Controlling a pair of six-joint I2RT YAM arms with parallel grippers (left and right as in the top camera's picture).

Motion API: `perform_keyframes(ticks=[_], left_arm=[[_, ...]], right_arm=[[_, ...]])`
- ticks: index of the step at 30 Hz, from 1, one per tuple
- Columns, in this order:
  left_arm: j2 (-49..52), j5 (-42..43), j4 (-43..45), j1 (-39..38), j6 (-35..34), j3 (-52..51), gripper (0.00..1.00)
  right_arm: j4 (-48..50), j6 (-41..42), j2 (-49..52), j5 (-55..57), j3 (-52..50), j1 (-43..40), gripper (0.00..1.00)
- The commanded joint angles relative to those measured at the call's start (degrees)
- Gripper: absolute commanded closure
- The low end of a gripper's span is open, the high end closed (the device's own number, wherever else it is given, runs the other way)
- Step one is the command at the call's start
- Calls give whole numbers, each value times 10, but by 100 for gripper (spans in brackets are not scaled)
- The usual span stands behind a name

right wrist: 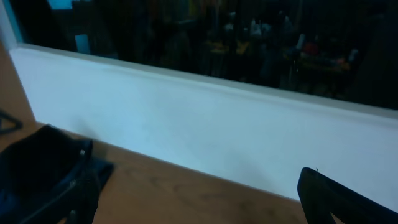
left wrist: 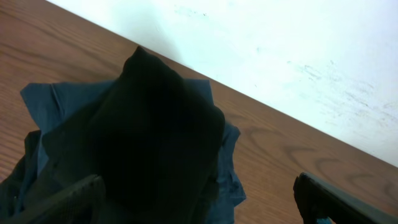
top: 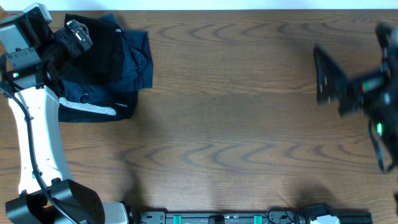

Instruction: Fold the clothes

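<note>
**Q:** Now, where does the garment lie relative to each set of fingers?

**A:** The black top (left wrist: 155, 124) sits heaped between and just ahead of the left fingers (left wrist: 74, 199), as the left wrist view shows. It rests on a pile of navy garments (left wrist: 50, 102), which spread out beneath it and to either side. A black striped piece (top: 93, 111) lies at the near edge of the same pile. The right fingers (right wrist: 348, 199) are well apart from all of this, above bare counter (top: 236, 124) and facing the white wall (right wrist: 186, 106).

**Q:** What do the fingers hold?

**A:** Nothing. Both pairs stand spread to their widest, with no cloth between the pads.

**Q:** How should the step in hand be done well?

**A:** The step appears to be taking the top off the pile. The left fingers would best close on the crest of the black mound alone, pinching a single layer high up. That way the navy fabric beneath is not dragged along. Lifting clear before carrying it to open counter would keep the pile intact. The right fingers would then be needed to spread the cloth flat.

**Q:** Is any writing legible?

**A:** None. No label, logo or brand can be read in any view, because the black fabric shows as a nearly featureless mass.
</note>
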Motion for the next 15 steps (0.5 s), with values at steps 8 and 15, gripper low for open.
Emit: perform_keyframes(ticks=[8,15], left_arm=[[4,5,2,1,-2,3,2],[4,5,2,1,-2,3,2]], right_arm=[[80,-8,-202,3,-300,0,1],[252,-8,-290,7,-504,-19,1]])
